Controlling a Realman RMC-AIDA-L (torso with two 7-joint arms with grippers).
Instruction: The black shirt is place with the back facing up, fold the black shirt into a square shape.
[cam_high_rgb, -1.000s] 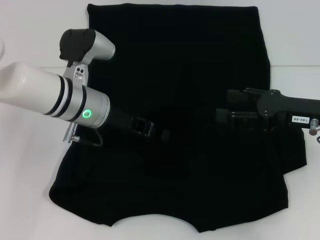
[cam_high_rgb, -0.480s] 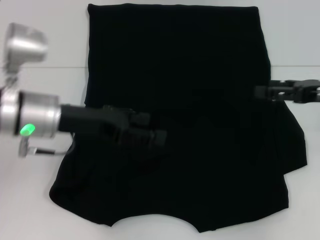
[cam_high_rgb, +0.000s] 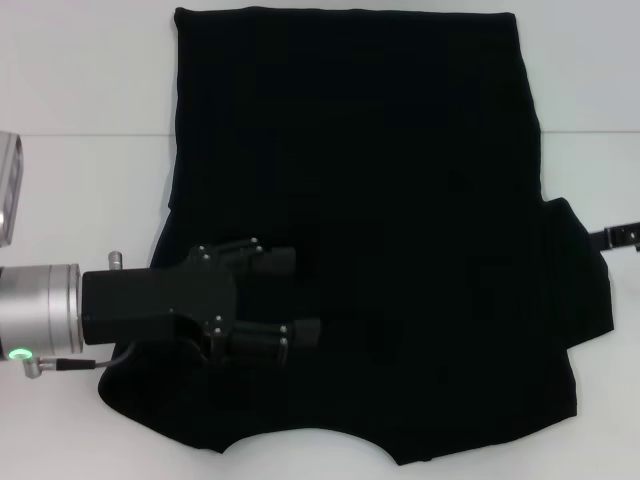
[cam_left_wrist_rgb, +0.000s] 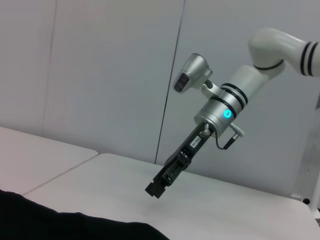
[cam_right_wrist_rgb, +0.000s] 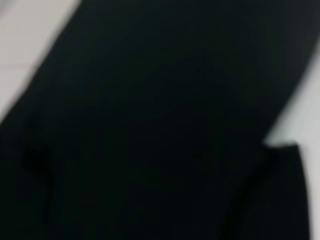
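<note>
While the shirt (cam_high_rgb: 360, 200) lies flat on the surface (cam_high_rgb: 80, 80) | our left tool (cam_high_rgb: 285, 300), fingers spread and holding nothing, hovers over its near-left part | right tool (cam_high_rgb: 620, 236) at the right edge, state unclear | left nearer, cloth beneath it.

No readable text, brand, number or sign is seen in any view. A small white label is visible on the right arm's wrist link (cam_left_wrist_rgb: 194, 143) in the left wrist view, centre of frame, but its characters cannot be made out.
</note>
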